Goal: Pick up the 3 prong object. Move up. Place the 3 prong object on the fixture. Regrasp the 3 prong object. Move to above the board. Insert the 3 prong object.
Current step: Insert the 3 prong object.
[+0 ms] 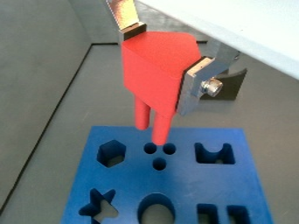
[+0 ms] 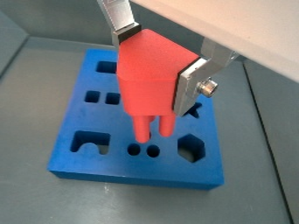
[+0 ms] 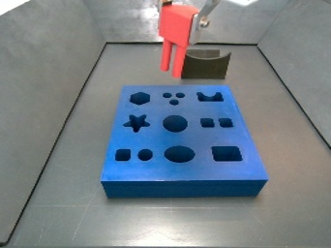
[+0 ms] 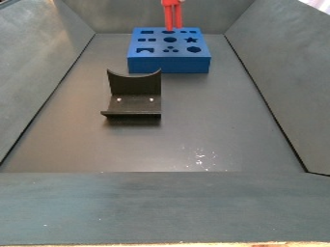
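My gripper is shut on the red 3 prong object, one silver finger on each side of its block. Its prongs point down. They hang just above the three small round holes near one end of the blue board, and I see a gap between them. The dark fixture stands bare on the floor beside the board.
Sloping grey walls enclose the dark floor on every side. The board carries several other cut-outs, among them a star and a hexagon.
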### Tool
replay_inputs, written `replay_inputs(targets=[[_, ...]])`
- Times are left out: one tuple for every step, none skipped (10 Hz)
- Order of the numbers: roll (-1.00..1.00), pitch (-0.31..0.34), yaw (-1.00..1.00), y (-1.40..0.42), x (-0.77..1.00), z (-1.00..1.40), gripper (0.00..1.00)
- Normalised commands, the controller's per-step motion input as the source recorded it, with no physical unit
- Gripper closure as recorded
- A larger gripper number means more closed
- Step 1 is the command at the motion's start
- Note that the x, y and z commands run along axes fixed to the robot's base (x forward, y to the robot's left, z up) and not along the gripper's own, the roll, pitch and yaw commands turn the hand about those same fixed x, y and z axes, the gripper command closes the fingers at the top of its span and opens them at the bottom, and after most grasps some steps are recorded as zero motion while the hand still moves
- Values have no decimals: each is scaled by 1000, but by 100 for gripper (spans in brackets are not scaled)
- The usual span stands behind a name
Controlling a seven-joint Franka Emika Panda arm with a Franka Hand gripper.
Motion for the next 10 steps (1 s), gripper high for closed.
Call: replay_inputs(targets=[[-14,0,-109,71,0,0,100],[0,0,0,0,0,-20,100],[0,0,-134,0,-20,-160,100],[40,0,-303,0,-74,-251,100],[46,0,-354,0,-63,-277,100],[20,-3,-397,0,-6,-291,100],[0,-34,-420,0,0,-260,100],[0,-71,-454,0,23,-237,100],[-20,-149,-437,0,77,-217,100],[-89,-234,-423,0,111,-206,100]])
